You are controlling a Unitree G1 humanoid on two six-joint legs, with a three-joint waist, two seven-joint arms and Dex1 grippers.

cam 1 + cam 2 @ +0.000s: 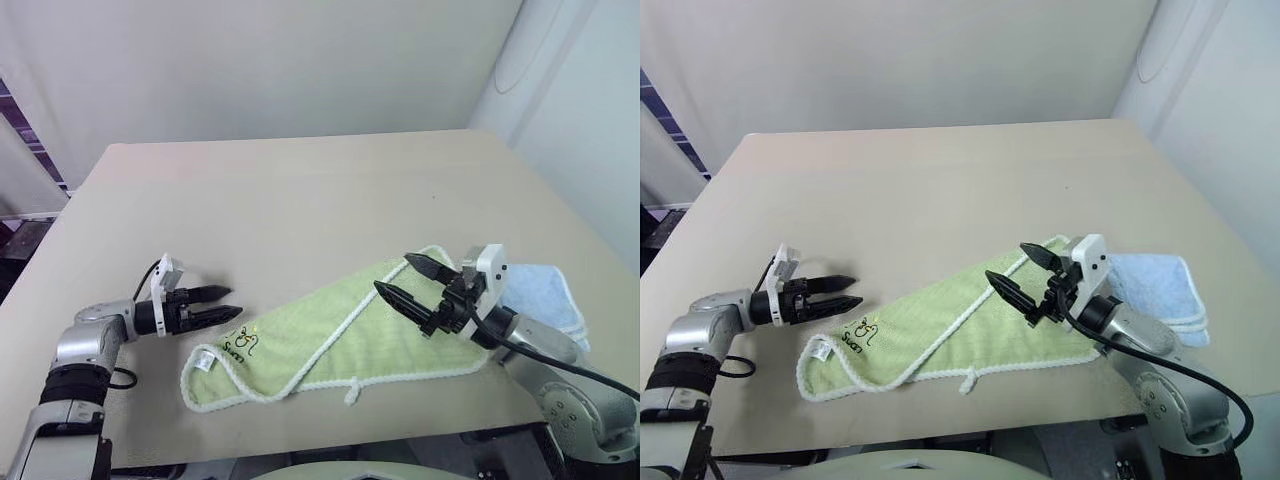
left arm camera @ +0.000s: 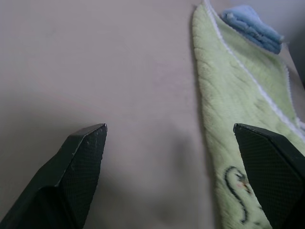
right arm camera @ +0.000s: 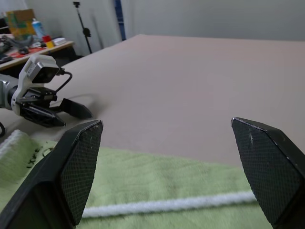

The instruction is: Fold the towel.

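If the towel (image 1: 330,335) is pinched by one layer only, with both the left gripper (image 1: 222,304) and the right gripper (image 1: 408,280) spread empty beside and above it, the fold could be dragged askew.

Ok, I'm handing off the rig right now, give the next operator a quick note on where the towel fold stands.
Left gripper: open, empty, beside the green towel's embroidered corner.
Right gripper: open, empty, raised over the towel's far end.
Towel: on the table, already doubled over into a long wedge, corded edge running along its top. Blue folded towel lies by its right end.
Left: any further fold and squaring up; nothing is gripped.
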